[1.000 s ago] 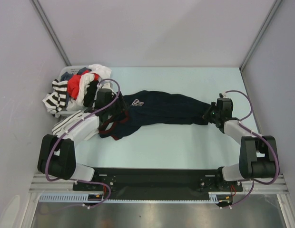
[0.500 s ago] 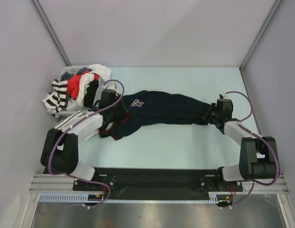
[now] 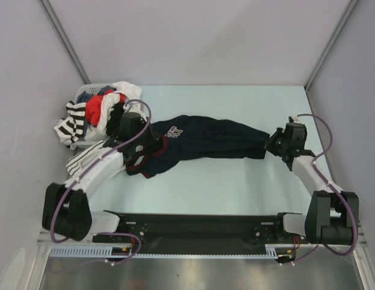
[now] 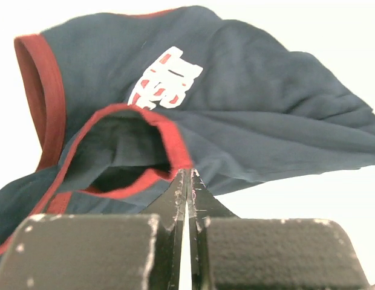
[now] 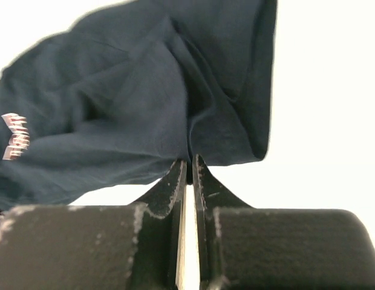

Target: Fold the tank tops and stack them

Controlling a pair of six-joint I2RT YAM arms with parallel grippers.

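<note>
Far left, a thin-striped white cloth tank top (image 3: 83, 158) lies just beside my left arm, below a white basket (image 3: 84, 92) heaped with mixed clothes; it waits its turn.

My left pincer (image 3: 150, 140) is clenched on the maroon-trimmed armhole edge (image 4: 170, 140) of the dark navy jersey tank top (image 3: 218, 138); in the wrist view the fingertips meet right at that red band.

The jersey lies across the pale green worktop (image 3: 236, 181), its long axis running left to right between my two arms, the printed end nearer my left and the plain hem end nearer my right; from each pincer the cloth reaches inward toward the other.

My right pincer (image 3: 276, 142) is clamped on the bunched hem end, with navy folds gathered at its tips.

I judge the next move turns on that axis: with one end in each pincer, drawing them apart should spread the cloth flat.

Against a second ago, my left pincer has gone from parted to closed; my right arm has swung outward and the jersey looks about as long as before.
</note>
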